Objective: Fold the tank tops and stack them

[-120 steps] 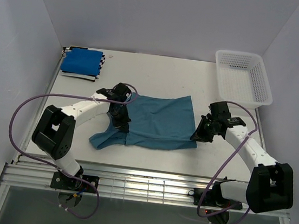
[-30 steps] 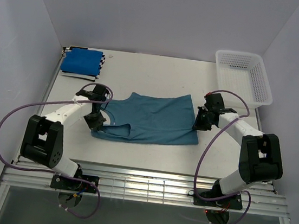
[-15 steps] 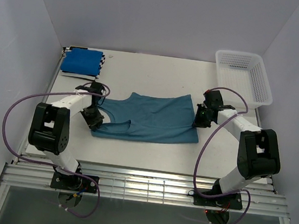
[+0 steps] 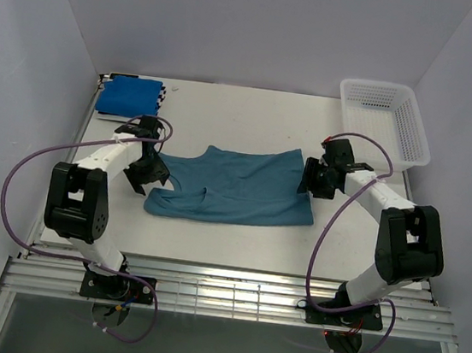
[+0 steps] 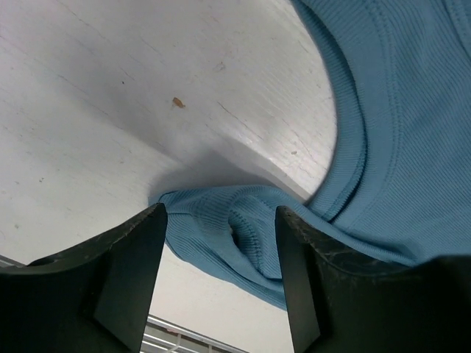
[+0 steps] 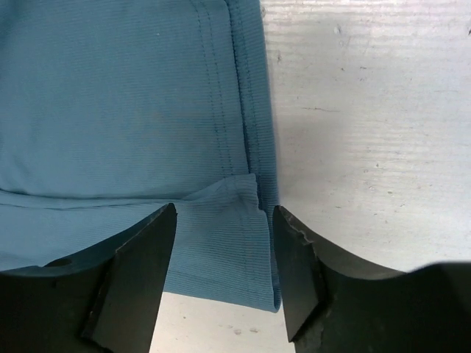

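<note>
The left gripper [image 4: 146, 178] hangs wide open over the teal top's [image 4: 239, 190] bunched strap [image 5: 243, 232], gripping nothing; its wrist view shows that bunch. The top lies mid-table [image 4: 243, 121], long axis left-right, straps leftward. The right gripper [image 4: 308, 178] straddles the hem [image 6: 250, 147], half-open and empty.

Ribbed matt teal cloth tank top [image 6: 132, 95], scuffed white tabletop [image 6: 368, 110], matt black fingers [image 5: 110, 287]

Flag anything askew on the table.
The teal top is folded unevenly: its strap end bunches up by the left claw, and at the right claw the upper layer's corner stops short of the lower hem.
</note>
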Controlling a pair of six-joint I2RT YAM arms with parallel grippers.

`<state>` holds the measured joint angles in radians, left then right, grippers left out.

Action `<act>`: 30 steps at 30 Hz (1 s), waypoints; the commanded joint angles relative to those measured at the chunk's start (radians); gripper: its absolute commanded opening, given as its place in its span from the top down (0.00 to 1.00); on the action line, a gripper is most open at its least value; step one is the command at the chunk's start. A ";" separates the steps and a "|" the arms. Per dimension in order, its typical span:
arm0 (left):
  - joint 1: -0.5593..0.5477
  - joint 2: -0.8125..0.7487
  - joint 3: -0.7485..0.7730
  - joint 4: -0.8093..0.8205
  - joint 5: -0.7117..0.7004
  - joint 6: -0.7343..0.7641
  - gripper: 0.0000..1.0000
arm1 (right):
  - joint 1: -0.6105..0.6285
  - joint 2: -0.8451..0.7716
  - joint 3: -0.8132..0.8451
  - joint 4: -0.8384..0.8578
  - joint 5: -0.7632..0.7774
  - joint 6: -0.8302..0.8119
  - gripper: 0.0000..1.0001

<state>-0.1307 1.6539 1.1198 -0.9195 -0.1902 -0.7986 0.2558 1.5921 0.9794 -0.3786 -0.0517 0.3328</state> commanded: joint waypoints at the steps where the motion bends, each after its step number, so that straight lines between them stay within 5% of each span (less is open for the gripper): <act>1: 0.005 -0.094 0.009 0.014 0.052 0.007 0.28 | 0.000 -0.044 0.053 -0.020 -0.013 -0.020 0.38; 6: -0.030 -0.158 0.009 0.047 0.161 0.009 0.13 | 0.002 -0.127 0.009 0.001 -0.081 -0.023 0.03; 9: -0.123 -0.193 0.002 0.086 0.230 -0.013 0.02 | 0.007 -0.187 -0.041 0.024 -0.167 -0.034 0.10; 14: -0.257 -0.171 -0.037 0.275 0.389 -0.066 0.02 | 0.034 -0.215 -0.110 0.109 -0.273 -0.022 0.10; 21: -0.314 0.019 0.026 0.337 0.362 -0.062 0.04 | 0.049 -0.138 -0.088 0.148 -0.301 -0.003 0.10; 27: -0.314 0.125 0.074 0.341 0.340 -0.048 0.26 | 0.051 -0.089 -0.084 0.152 -0.304 -0.009 0.10; 30: -0.314 0.161 0.084 0.353 0.367 -0.045 0.54 | 0.049 -0.073 -0.084 0.149 -0.292 -0.015 0.10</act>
<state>-0.4416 1.8206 1.1580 -0.6010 0.1631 -0.8574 0.3042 1.5070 0.8841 -0.2588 -0.3363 0.3256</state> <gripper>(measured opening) 0.520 0.900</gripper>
